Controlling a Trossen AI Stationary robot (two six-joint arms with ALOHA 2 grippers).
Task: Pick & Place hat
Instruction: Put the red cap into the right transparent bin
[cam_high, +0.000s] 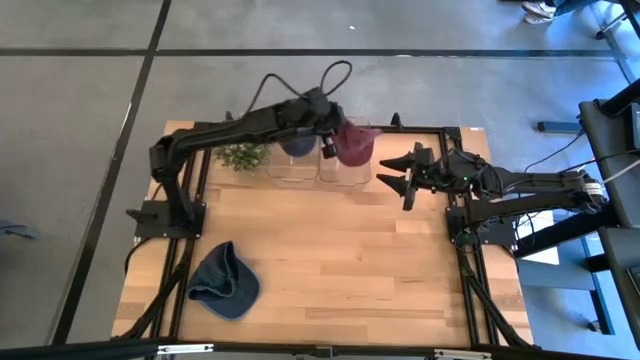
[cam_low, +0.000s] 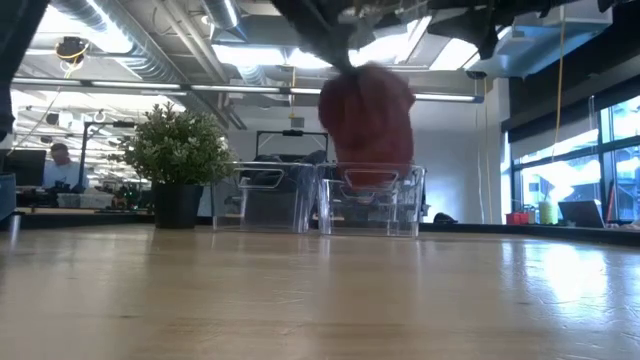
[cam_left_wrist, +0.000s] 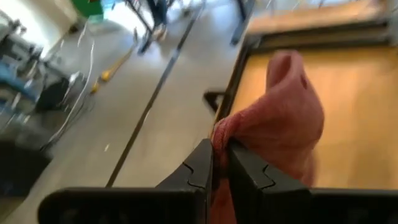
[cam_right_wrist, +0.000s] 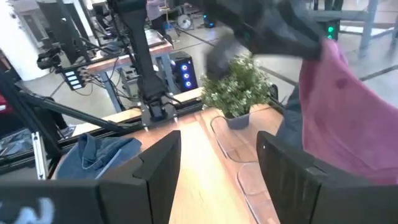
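Note:
A dark red hat (cam_high: 354, 143) hangs from my left gripper (cam_high: 328, 140) above the right-hand one of two clear bins (cam_high: 345, 172) at the table's far edge. The low view shows the red hat (cam_low: 365, 112) with its lower part reaching into that bin (cam_low: 370, 200). My left gripper (cam_left_wrist: 219, 163) is shut on it. A blue hat (cam_high: 225, 282) lies flat on the table near the left near corner. My right gripper (cam_high: 403, 176) is open, just right of the bins, touching nothing; its wrist view shows the red hat (cam_right_wrist: 339, 118) ahead. My left gripper pinches a bunched fold of the red hat's cloth (cam_left_wrist: 222, 132) between its two shut fingers. The fingers come from above and from the table's left. The hat hangs slack below them, and its lower part (cam_low: 372, 172) reaches inside the bin's rim.
A small potted plant (cam_high: 242, 155) stands left of the bins. A dark blue thing (cam_high: 298, 146) sits in the left bin (cam_high: 290, 168). A black frame (cam_high: 463, 190) runs along the table's edges. The bare wooden top (cam_high: 340, 260) lies between the bins and the near edge.

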